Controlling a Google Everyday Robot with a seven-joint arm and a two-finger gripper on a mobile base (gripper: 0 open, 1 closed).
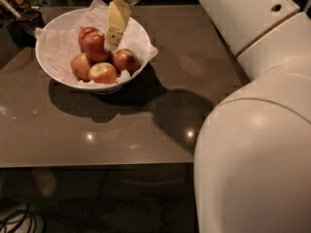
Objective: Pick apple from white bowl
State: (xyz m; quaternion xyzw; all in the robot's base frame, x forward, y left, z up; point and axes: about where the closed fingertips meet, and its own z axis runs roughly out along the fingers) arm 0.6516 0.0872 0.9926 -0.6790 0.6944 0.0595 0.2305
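Observation:
The white bowl (53, 64), lined with crumpled white paper, stands at the table's back left and holds several apples. A deep red apple (94, 46) lies top middle in the pile, with a second red one (84, 32) behind it; no sticker shows on either. Paler orange-yellow apples lie at the left (80, 65), front (103, 73) and right (127, 60). My gripper (112, 41) hangs down into the bowl from the back. Its pale yellow tip is right beside the deep red apple's right side. It holds nothing that I can see.
The bowl sits on a brown glossy table (146, 130). My large white arm (252, 130) fills the right side of the view and casts a shadow on the table. Dark clutter (19, 8) sits beyond the table's back left corner. Cables (19, 220) lie on the floor.

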